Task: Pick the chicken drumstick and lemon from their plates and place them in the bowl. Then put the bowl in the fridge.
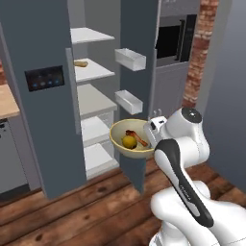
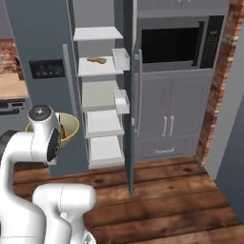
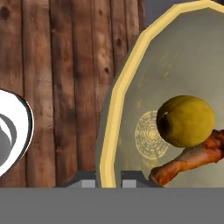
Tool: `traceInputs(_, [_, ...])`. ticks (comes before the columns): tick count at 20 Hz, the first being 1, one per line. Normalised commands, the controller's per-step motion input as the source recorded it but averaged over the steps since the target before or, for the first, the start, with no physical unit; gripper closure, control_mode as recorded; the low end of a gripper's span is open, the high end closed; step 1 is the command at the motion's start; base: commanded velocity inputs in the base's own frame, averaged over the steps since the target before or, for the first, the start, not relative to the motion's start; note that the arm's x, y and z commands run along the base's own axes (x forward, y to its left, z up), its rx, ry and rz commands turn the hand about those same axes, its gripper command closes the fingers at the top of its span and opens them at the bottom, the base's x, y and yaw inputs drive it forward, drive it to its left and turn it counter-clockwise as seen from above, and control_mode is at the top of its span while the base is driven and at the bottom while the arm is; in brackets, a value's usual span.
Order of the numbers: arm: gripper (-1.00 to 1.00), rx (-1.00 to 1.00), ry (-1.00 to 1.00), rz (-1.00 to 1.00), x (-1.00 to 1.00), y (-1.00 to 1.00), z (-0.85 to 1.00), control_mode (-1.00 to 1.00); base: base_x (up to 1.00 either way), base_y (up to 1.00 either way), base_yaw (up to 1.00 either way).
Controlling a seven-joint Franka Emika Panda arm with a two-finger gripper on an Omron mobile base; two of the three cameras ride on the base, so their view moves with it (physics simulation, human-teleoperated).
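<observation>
**Loaded bowl hanging by its rim in front of the open fridge**

From the left base view, the arm is holding the bowl (image 1: 129,139) in mid-air over the wooden floor (image 1: 72,211), at about 5 o'clock from the fridge (image 1: 43,96) shelves and just in front of the open door's (image 1: 137,72) lower edge. The lemon (image 1: 129,141) and the chicken drumstick (image 1: 137,138) are lying inside, touching. The risk I am judging here: the bowl is being carried from one side only, so a quick swing could tip it and roll the lemon out. The door bins (image 1: 129,101) are sitting close at 12 o'clock of the bowl, and a rising move could knock the rim against them.

From the right base view, the bowl (image 2: 66,129) is peeking out behind the arm's elbow, at 9 o'clock of the white shelves (image 2: 102,123). It is well left of the opening, so it would be passing the fridge's front edge on the way in; clipping that edge looks possible.

From the hand view, the pincer (image 3: 108,177) is clamped nearly shut on the pale rim of the bowl (image 3: 114,100), one tip on each side of the wall. The lemon (image 3: 186,121) is resting at 3 o'clock, with the drumstick (image 3: 188,159) just under it.
</observation>
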Motion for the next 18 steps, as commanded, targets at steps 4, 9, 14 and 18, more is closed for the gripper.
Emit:
traceInputs(4, [1.00, 0.00, 0.00, 0.00, 0.00, 0.00, 0.00, 1.00, 0.93, 0.02, 0.00])
traceInputs(9, [1.00, 0.00, 0.00, 0.00, 0.00, 0.00, 0.00, 1.00, 0.86, 0.04, 0.12])
traceInputs(14, [1.00, 0.00, 0.00, 0.00, 0.00, 0.00, 0.00, 1.00, 0.74, -0.02, 0.36])
traceInputs(18, [1.00, 0.00, 0.00, 0.00, 0.00, 0.00, 0.00, 1.00, 0.67, -0.16, 0.08])
